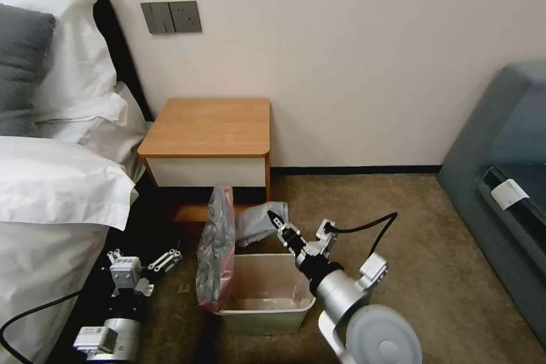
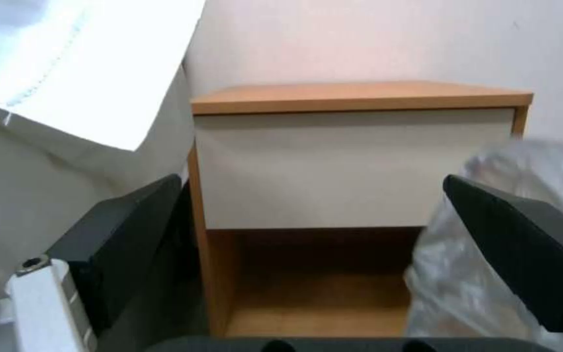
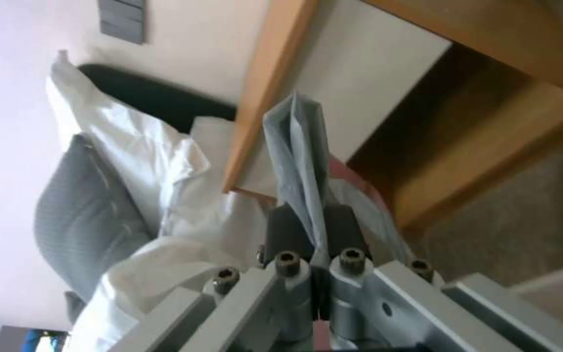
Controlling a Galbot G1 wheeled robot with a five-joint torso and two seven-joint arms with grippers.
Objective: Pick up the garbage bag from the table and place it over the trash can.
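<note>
Head view had the right gripper (image 1: 277,220) pinched shut on the garbage bag (image 1: 216,244), which hung half-draped over the trash can (image 1: 267,296) rim in front of the table (image 1: 210,125). The left gripper (image 1: 149,266) sat low beside the bin, jaws wide and empty. Best bet was probably spreading the bag mouth gently over the far rim so the thin plastic wouldn't slip.

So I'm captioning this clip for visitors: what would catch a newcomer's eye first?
The grey garbage bag, standing crumpled along the left rim of the beige trash can on the carpet, with the right gripper shut on its far corner. Behind stands the bare-topped wooden nightstand. The left gripper waits open, low beside the bed.
</note>
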